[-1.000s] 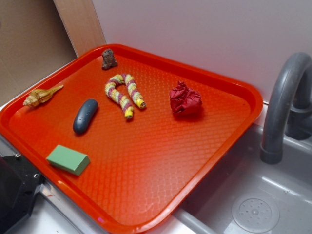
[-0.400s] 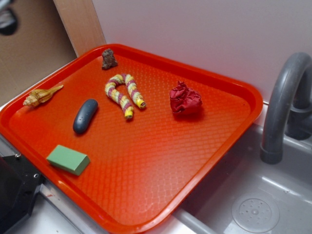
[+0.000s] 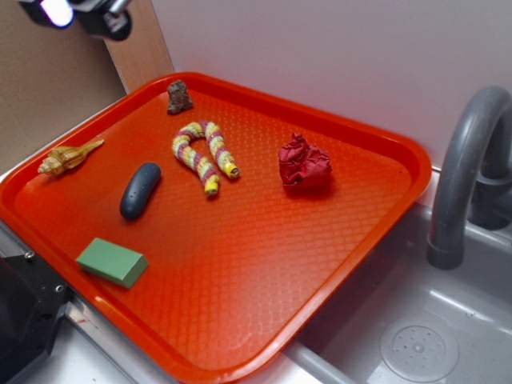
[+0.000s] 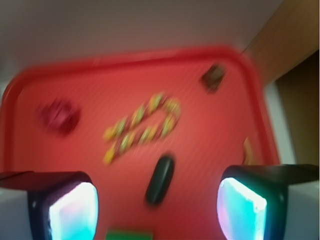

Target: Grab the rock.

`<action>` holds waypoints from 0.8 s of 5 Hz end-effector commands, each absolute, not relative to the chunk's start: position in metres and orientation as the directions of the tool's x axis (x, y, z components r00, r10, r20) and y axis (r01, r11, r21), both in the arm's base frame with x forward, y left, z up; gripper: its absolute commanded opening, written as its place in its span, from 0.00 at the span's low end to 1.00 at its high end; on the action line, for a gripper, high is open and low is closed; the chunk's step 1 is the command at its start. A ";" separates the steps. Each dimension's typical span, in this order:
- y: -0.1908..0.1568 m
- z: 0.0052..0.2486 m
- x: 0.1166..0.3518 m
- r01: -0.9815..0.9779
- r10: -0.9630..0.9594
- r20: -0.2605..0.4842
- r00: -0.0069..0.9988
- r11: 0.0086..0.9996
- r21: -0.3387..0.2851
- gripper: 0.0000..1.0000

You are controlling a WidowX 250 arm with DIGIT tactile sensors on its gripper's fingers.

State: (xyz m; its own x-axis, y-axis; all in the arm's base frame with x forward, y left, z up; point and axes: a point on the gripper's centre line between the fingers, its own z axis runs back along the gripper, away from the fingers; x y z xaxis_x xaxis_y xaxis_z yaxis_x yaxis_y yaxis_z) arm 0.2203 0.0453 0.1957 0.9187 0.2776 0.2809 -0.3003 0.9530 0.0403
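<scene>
Brown bumpy little rock (image 3: pixel 178 97) sits untouched on the red plastic tray (image 3: pixel 336 240), far below the open, empty claw (image 4: pixel 157 200).

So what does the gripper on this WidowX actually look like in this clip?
In the wrist view the gripper has two chunky black fingers, each faced with a pale, glossy pad that glows cyan to white with a pinkish upper edge. In the exterior view only a blurred black part with a bright white patch shows at the top left. No cables or markings are discernible.
</scene>
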 end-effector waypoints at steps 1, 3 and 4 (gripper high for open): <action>0.123 0.158 0.273 -0.509 0.409 0.474 0.780 0.855 0.098 1.00; 0.157 0.116 0.304 -0.570 0.439 0.513 0.738 0.812 0.124 1.00; 0.166 0.096 0.305 -0.583 0.446 0.499 0.743 0.798 0.154 1.00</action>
State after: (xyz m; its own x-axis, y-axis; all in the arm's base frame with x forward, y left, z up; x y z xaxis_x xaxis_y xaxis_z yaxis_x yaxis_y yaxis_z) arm 0.3033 0.1509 0.0685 0.7797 0.4436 0.4419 -0.5586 0.8117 0.1707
